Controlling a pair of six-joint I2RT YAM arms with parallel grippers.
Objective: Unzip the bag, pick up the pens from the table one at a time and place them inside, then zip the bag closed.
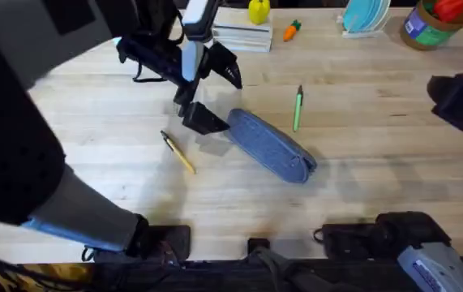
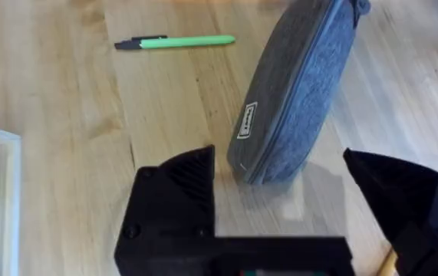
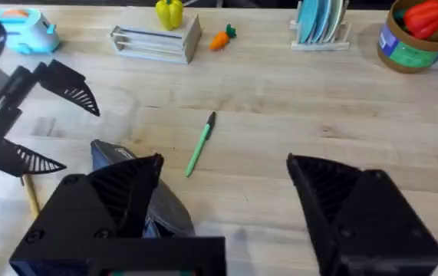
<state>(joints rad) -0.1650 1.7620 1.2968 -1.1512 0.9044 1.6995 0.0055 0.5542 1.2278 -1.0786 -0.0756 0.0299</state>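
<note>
The blue-grey pencil pouch (image 1: pixel 271 145) lies zipped and slanted near the middle of the wooden worktop (image 1: pixel 361 186), with the green pen (image 1: pixel 297 108) just beyond it toward the far edge and the yellow-tan pen (image 1: pixel 178 152) lying apart on its left. The left gripper (image 1: pixel 203 96) hangs over the pouch's far-left end with its black fingers (image 2: pixel 174 201) spread wide, that end sitting between them untouched. The right gripper (image 3: pixel 226 207) is seen from its own wrist camera with fingers likewise parted and holding nothing, the green pen lying on the worktop ahead of them.
</note>
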